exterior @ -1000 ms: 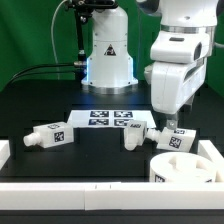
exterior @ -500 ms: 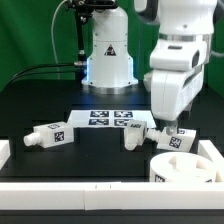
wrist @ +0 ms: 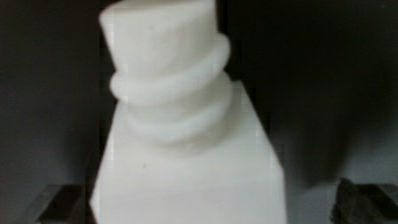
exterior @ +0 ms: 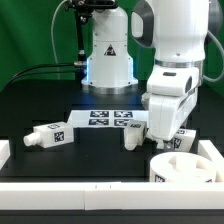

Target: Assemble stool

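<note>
My gripper (exterior: 164,139) has come down over a white stool leg (exterior: 186,137) at the exterior view's right, and only the leg's tagged end shows beside it. In the wrist view this leg (wrist: 178,120) fills the frame, with its ridged peg end pointing away. It lies between my fingers (wrist: 361,200), with a dark gap on one side, so the gripper (wrist: 199,205) looks open around it. The round seat disc (exterior: 186,169) lies just in front. A second leg (exterior: 134,138) lies mid-table and a third (exterior: 48,135) at the exterior view's left.
The marker board (exterior: 108,119) lies flat behind the legs. A low white wall (exterior: 100,189) runs along the front edge, with a white block (exterior: 4,151) at the exterior view's left. The robot base (exterior: 108,50) stands at the back.
My gripper has dropped from above the leg at the exterior view's right and shifted slightly left, and it now covers most of that leg. The other parts have not moved.
</note>
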